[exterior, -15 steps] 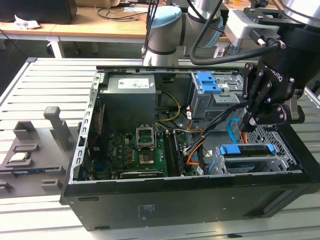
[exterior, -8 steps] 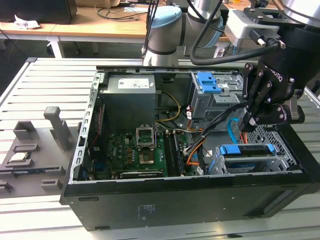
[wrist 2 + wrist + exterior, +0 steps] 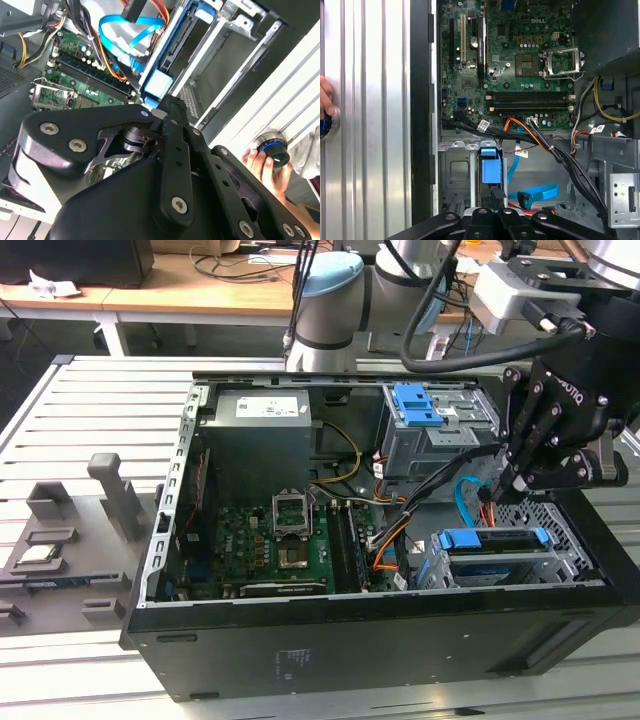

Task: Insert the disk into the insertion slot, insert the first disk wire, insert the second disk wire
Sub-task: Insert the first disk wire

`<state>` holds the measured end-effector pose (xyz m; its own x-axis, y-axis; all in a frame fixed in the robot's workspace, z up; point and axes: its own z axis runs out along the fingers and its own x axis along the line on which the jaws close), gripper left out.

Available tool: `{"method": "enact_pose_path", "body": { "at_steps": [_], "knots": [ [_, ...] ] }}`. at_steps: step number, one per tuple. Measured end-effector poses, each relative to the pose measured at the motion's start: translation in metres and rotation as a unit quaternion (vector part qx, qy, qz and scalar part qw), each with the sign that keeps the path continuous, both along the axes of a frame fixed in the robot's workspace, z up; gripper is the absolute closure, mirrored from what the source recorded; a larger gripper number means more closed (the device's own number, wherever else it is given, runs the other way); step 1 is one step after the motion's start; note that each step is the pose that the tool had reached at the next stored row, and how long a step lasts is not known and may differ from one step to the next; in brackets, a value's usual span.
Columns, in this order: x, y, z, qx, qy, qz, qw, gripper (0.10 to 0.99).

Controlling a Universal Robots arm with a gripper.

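Exterior view: 1 disk in 1 slot.

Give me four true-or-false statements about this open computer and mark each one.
1. The motherboard is exposed. True.
2. The robot hand hangs over the power supply. False: it is above the low grey drive cage.
3. The light-blue cable loops inside the case. True.
4. The orange-red wire bundle lies on the table outside the case. False: it runs inside the case, beside the motherboard.
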<state>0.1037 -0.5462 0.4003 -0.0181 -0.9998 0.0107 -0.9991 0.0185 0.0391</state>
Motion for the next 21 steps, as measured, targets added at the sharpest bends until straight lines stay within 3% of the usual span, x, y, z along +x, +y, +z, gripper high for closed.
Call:
{"method": "enact_pose_path", "body": {
  "at_steps": [5,10,15,21],
  "knots": [
    [0.0203,0.0035,-0.0001,-0.0041,0.0,0.0,1.0,0.98],
    [0.0382,0.014,-0.0005,-0.0109,0.0,0.0,0.9999,0.98],
    [0.0477,0.0294,-0.001,-0.0182,0.0,0.0,0.9998,0.98],
    [0.0495,0.0361,-0.0065,-0.0227,0.0,0.0,0.9997,0.98]
  ]
}}
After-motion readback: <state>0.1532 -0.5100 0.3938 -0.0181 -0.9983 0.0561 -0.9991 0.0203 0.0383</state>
